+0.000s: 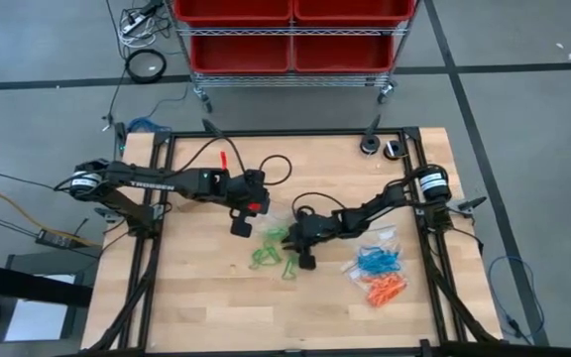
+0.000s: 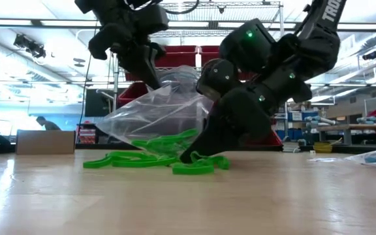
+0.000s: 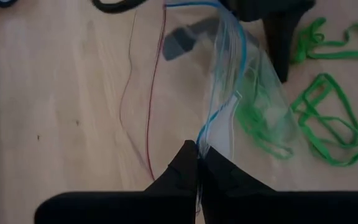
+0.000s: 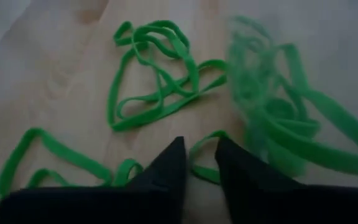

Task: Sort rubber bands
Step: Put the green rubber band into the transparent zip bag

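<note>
2 arms work over 3 colour groups of rubber bands: green, blue, orange; single bands too tangled to count.

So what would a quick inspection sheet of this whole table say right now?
Surface: wooden table, bare along its near side.
Job's things: green rubber bands loose at the centre, some inside a clear bag; blue rubber bands and orange rubber bands lie in clear bags beside the right arm.
Clutter: two small round things at the far edge.
Grippers: left gripper is shut on the clear bag's rim and holds it up; right gripper is down among the loose green bands with a band between its fingertips, grip not settled.
Cables: black cables loop over the far side.
Surroundings: rack of red bins, grey floor.
</note>
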